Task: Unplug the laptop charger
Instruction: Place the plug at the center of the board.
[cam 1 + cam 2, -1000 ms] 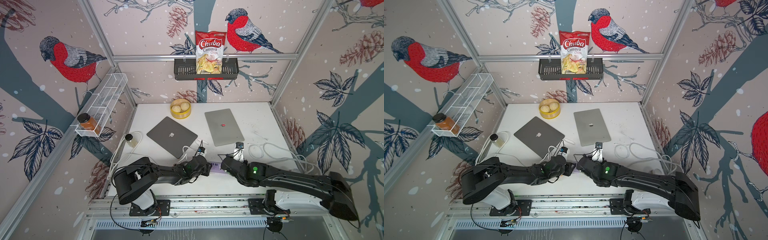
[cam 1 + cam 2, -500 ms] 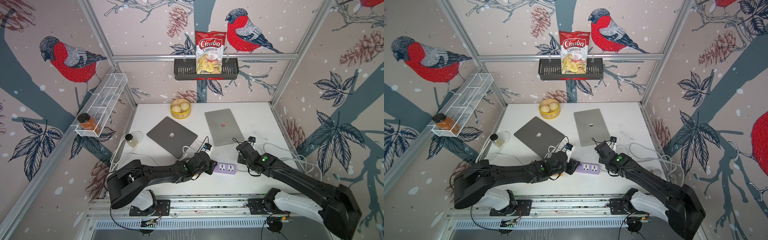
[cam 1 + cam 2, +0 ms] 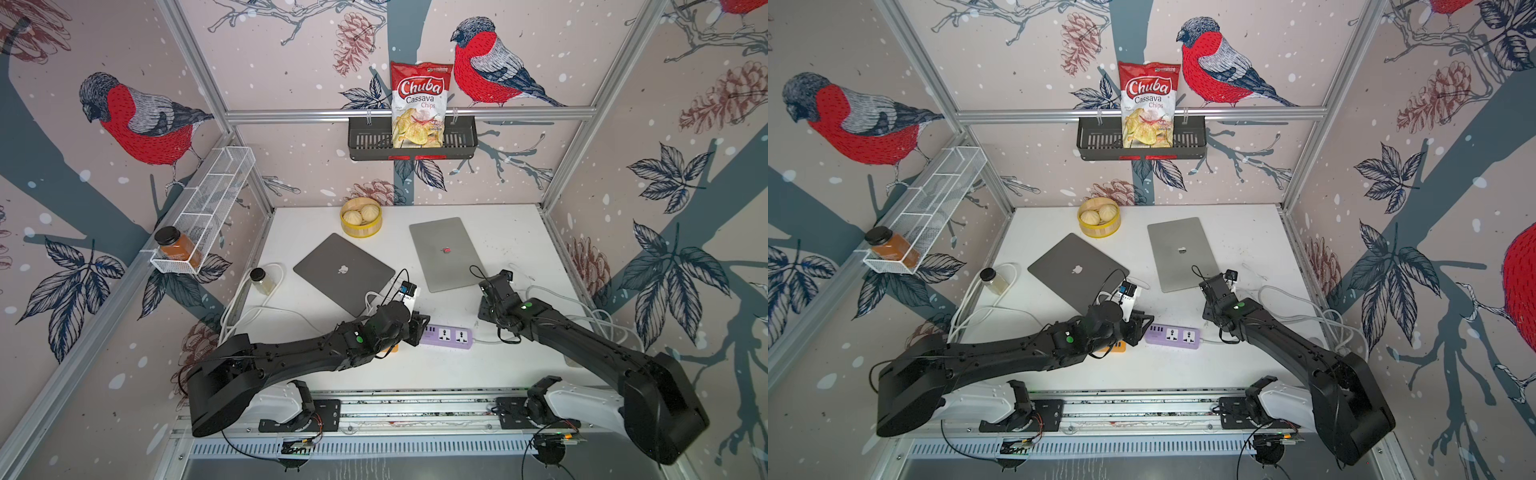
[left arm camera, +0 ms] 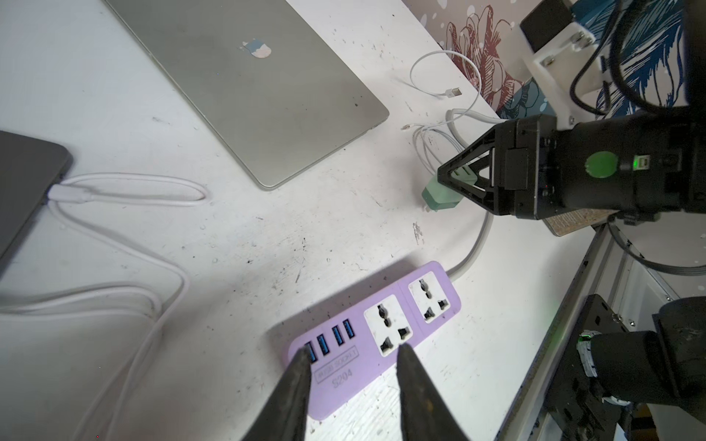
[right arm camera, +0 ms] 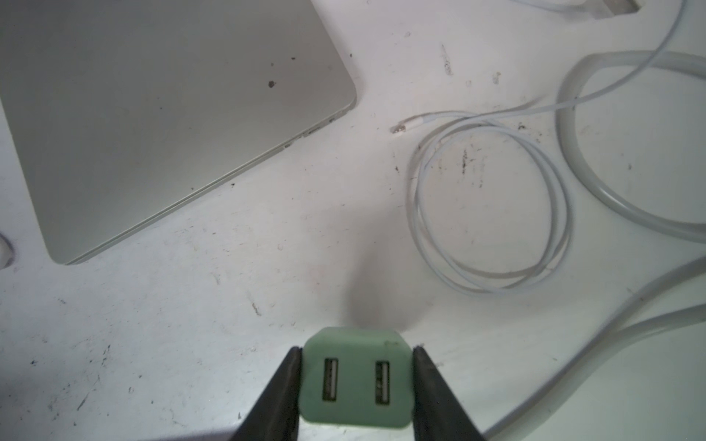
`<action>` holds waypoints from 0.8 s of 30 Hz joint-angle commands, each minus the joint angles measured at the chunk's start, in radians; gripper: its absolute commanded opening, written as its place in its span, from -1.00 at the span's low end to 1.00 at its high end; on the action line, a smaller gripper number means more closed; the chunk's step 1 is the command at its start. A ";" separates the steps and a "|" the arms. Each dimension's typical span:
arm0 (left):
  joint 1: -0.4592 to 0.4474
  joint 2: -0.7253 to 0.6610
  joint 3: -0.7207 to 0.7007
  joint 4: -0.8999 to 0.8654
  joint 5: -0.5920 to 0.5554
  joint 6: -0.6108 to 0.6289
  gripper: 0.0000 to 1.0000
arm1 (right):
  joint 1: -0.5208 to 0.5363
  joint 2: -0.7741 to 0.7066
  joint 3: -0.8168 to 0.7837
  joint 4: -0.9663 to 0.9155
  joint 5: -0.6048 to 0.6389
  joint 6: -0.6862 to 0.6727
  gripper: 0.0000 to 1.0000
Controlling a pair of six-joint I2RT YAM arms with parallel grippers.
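Well, the charger (image 5: 355, 385), a small green block with two empty USB ports, is out of the strip (image 4: 382, 336) and pinched by its sides in the right tool (image 5: 357, 351). It sits low over the table (image 3: 415, 374), near the corner of the silver laptop (image 3: 446, 253) and well apart from the strip. In the left wrist view its prongs show bare, and both wall sockets on the strip are empty.

The left tool (image 4: 353, 349) has its jaws spread over the USB end of the strip, gripping nothing. I can't tell whether the tips press on the strip or only hover.

So the pull itself looks done to me. What seems left is setting the charger down and letting go. A white cable (image 4: 76, 193) is plugged into the side of the grey laptop (image 3: 343, 272), which may or may not count.

From above, the charger is hidden under the right tool, so whether it touches the table is unclear. Something orange (image 3: 392, 347) peeks out under the left arm; I can't make out what it is.
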 commanded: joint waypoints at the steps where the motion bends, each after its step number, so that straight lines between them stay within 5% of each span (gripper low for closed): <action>1: -0.001 -0.014 0.008 -0.040 -0.045 0.021 -0.22 | -0.028 0.027 0.007 0.044 -0.059 -0.047 -0.63; 12: 0.001 -0.051 0.017 -0.064 -0.158 0.053 -0.15 | -0.187 0.160 0.030 0.105 -0.243 -0.149 -0.56; 18: 0.005 -0.056 0.039 -0.081 -0.201 0.075 -0.11 | -0.195 0.163 0.044 0.089 -0.227 -0.163 -0.56; 24: 0.087 -0.061 0.083 -0.148 -0.199 0.075 -0.08 | -0.168 0.161 0.045 0.083 -0.136 -0.164 -0.19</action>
